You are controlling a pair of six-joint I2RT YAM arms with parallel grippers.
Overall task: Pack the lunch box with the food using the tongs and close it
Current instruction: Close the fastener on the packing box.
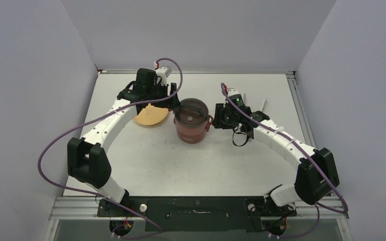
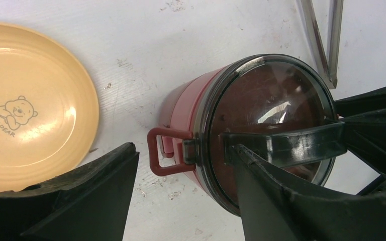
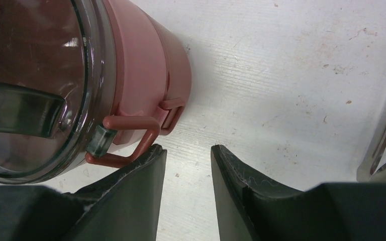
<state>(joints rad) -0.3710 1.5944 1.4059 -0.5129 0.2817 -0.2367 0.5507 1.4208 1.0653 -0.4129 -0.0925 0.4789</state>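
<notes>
Left gripper (image 2: pixel 181 150) and right gripper (image 3: pixel 188 150) gape empty beside the lunch box (image 3: pixel 146 65); we judge it rigid, slick: grasp side handles (image 3: pixel 130 135).

A shallow round yellow-orange plate (image 2: pixel 55 65) is seen lying flat on the scuffed white table top (image 2: pixel 181 45), left of centre and towards the far side. A small line-drawn bear (image 2: pixel 17 111) is picked out on its inner face, with SWEET DEAR printed beside it. From above, only part of the plate is caught. The table is closed in by plain pale lilac-grey walls (image 1: pixel 196 30), and a metal rail (image 1: pixel 295 95) is made out along its right edge.
</notes>
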